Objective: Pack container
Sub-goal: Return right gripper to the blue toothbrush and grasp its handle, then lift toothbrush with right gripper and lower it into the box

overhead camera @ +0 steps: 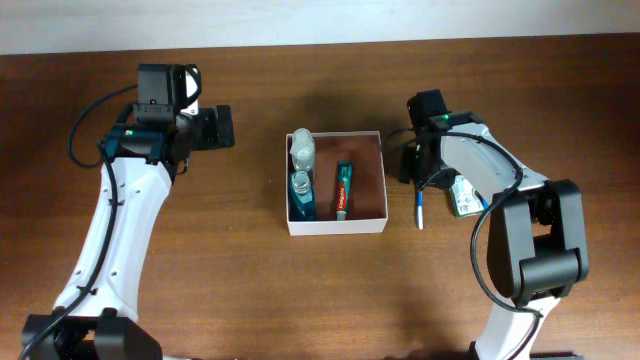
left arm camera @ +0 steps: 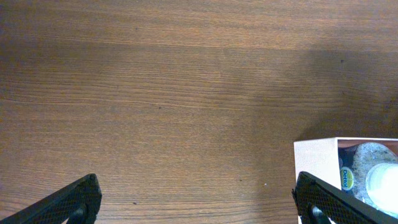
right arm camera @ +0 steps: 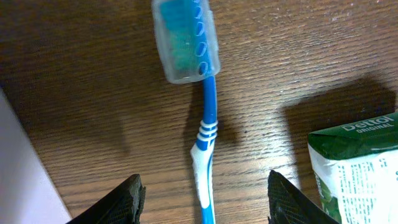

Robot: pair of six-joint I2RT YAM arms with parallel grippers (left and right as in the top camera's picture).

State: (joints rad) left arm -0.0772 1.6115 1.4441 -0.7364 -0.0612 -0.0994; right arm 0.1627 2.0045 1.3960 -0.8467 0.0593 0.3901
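Container (overhead camera: 336,227) with two bottles (overhead camera: 302,150), one toothpaste (overhead camera: 343,190), one toothbrush (overhead camera: 420,210) outside

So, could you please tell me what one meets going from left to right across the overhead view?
Left arm → container, holding a blue bottle and then a toothpaste tube → toothbrush → green soap box.

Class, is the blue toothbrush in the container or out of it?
Out: the toothbrush lies on the table, beside the container, not inside it.
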